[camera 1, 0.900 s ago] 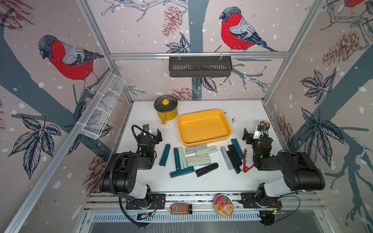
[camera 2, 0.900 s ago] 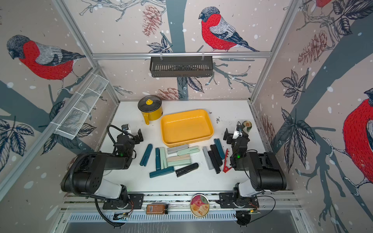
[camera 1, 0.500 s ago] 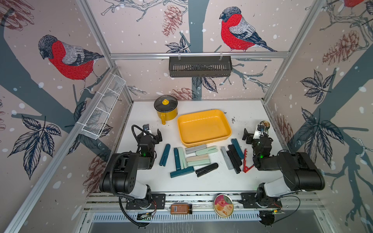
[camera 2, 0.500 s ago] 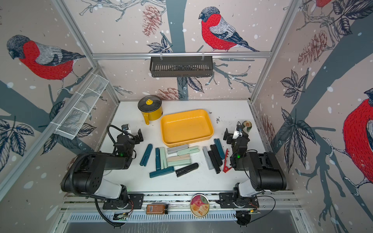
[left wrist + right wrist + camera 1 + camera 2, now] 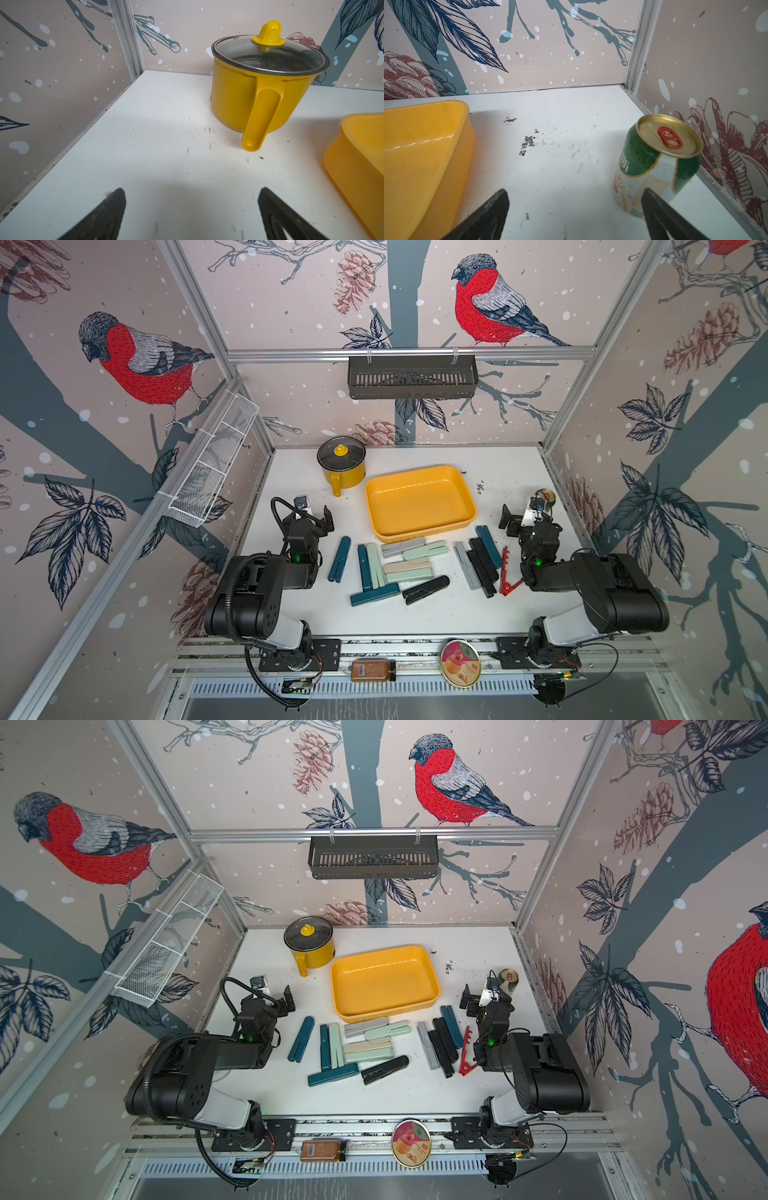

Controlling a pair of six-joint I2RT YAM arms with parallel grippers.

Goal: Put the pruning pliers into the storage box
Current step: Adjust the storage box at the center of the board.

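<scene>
Beside storage box (image 5: 415, 502): pruning pliers (image 5: 407, 568) in both top views only | left tool (image 5: 192, 190) spread | right tool (image 5: 575, 191) spread

- We see a white table (image 5: 415, 614) with dark scuffs toward its far right
- The empty yellow storage box (image 5: 419, 506) sits on it, mid-table
- The pruning pliers (image 5: 409, 572) lie flat in front of the box, with the red toothed one (image 5: 504, 572) rightmost
- A yellow lidded pot (image 5: 341, 466) stands just left of the box
- A green can (image 5: 547, 497) stands by the right wall
</scene>
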